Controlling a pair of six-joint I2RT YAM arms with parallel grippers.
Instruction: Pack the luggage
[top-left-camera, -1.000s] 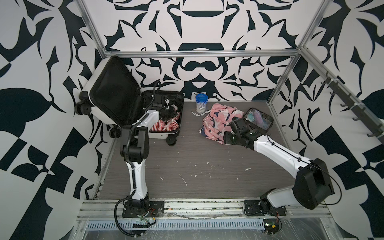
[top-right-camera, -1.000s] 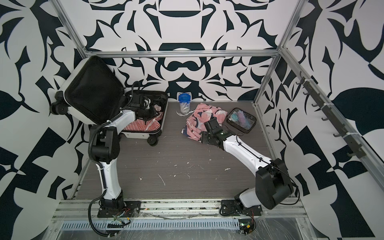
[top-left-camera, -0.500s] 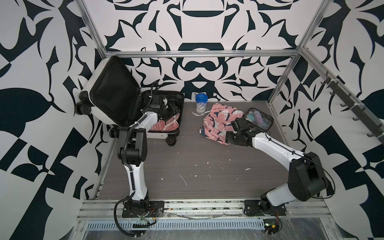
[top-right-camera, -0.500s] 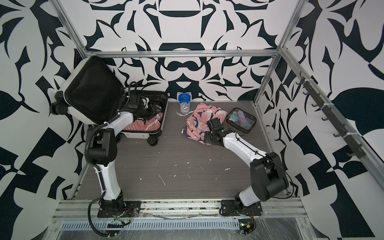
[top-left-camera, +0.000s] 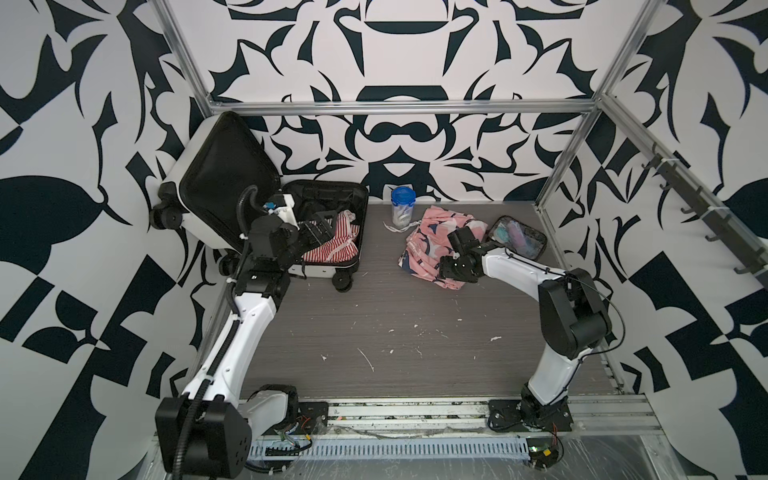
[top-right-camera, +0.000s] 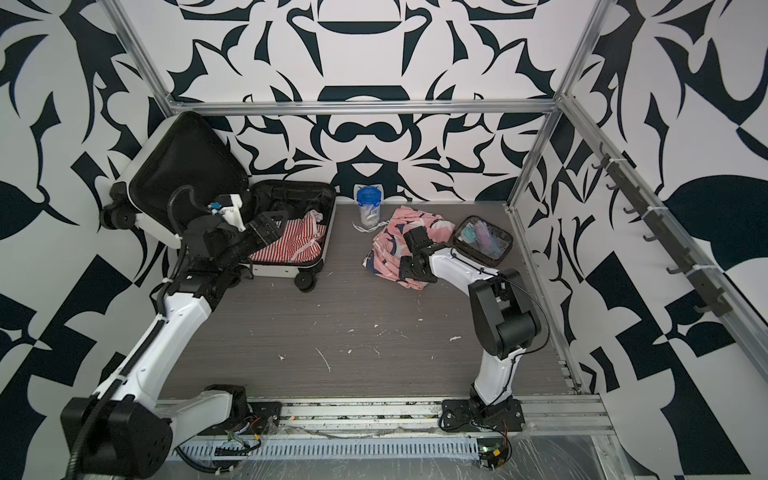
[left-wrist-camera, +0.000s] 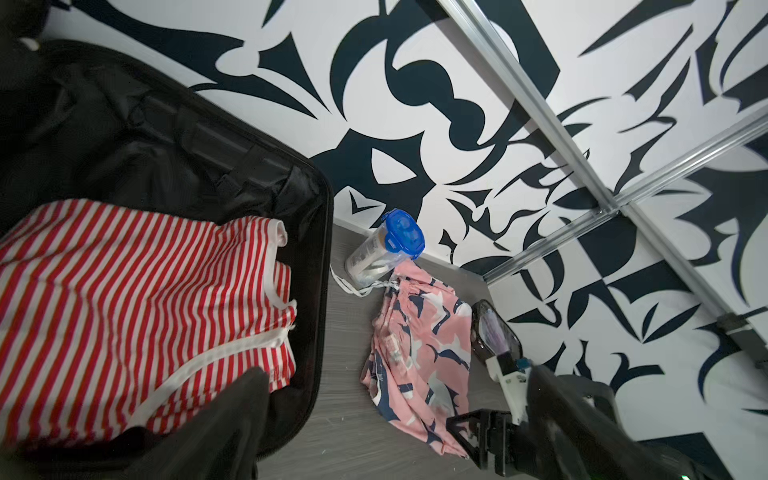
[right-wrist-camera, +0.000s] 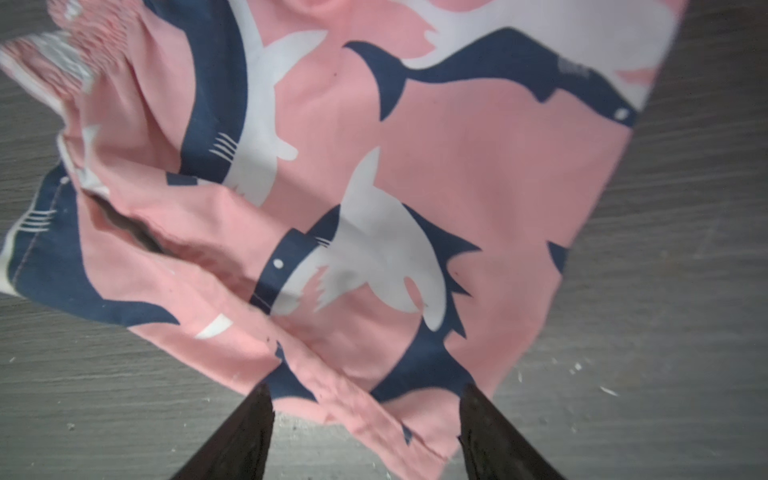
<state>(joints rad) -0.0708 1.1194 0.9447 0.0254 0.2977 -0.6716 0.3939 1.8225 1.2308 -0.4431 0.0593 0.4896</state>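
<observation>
Red-and-white stripes mark what is already packed. In both top views the luggage (top-left-camera: 224, 187) lies open at the back left of the bench (top-left-camera: 395, 316), its lid leaning on the wall and a shirt (top-left-camera: 332, 251) inside. The left pincer (top-left-camera: 320, 227) hovers over that shirt with jaws apart, holding nothing. To the right stand a jar (top-left-camera: 402, 210), pink shorts (top-left-camera: 428, 239) and a pouch (top-left-camera: 517, 239), and the right pincer (top-left-camera: 449, 270) sits low at the shorts' near edge. The left wrist view shows that pincer's fingers (left-wrist-camera: 224, 424) spread wide above the shirt. The right wrist view shows the right pincer (right-wrist-camera: 365, 388) apart, its tips straddling the shorts' hem and not clamped. The step in hand looks to be taking the shorts. It would go best by pressing down to catch several layers rather than one hem, closing fully, then lifting high enough that no cloth drags the jar over. The left arm should clear the luggage opening first.
</observation>
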